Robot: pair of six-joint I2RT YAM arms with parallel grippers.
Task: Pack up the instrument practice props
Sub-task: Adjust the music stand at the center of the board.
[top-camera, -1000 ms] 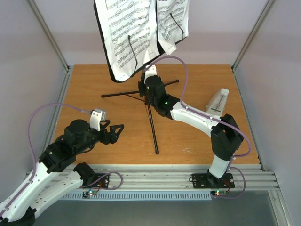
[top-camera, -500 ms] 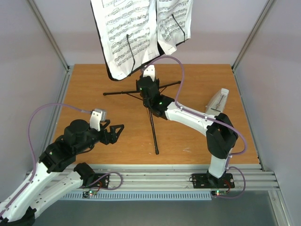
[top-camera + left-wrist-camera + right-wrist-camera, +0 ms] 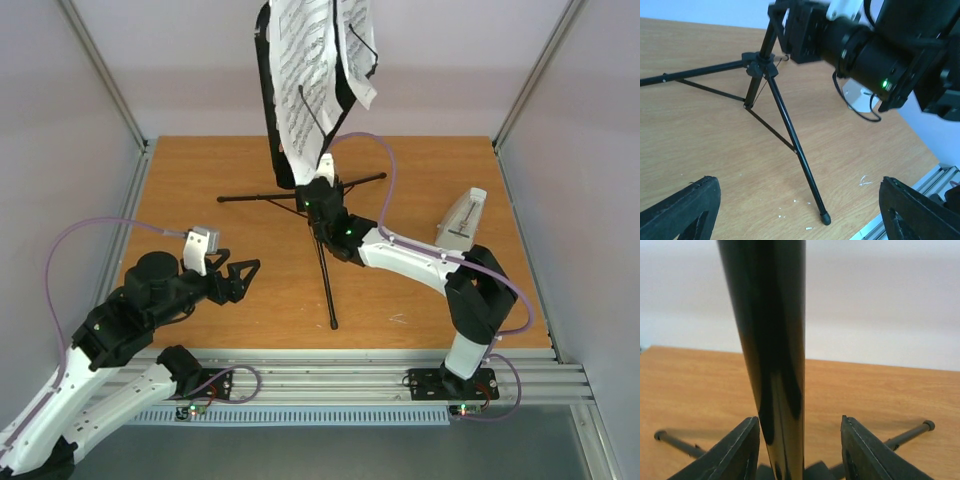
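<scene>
The black tripod music stand (image 3: 322, 235) stands mid-table, its desk (image 3: 275, 90) turned nearly edge-on, with white sheet-music pages (image 3: 315, 70) clipped on it. My right gripper (image 3: 318, 190) is open around the stand's pole just above the leg hub. In the right wrist view the pole (image 3: 775, 365) stands between the fingers of the right gripper (image 3: 802, 450), close to the left finger, with a gap to the right finger. My left gripper (image 3: 240, 275) is open and empty at the front left, facing the tripod legs (image 3: 785, 125). The pale wedge-shaped metronome (image 3: 462, 217) stands at the right.
The stand's three legs spread over the table's middle; one foot (image 3: 333, 324) reaches near the front edge. The aluminium rail (image 3: 330, 375) runs along the front. Grey walls close in the left, right and back sides.
The stand's desk and pages have swung round from facing the camera to nearly edge-on and shifted right. My right gripper stayed at the pole. My left arm shifted slightly.
</scene>
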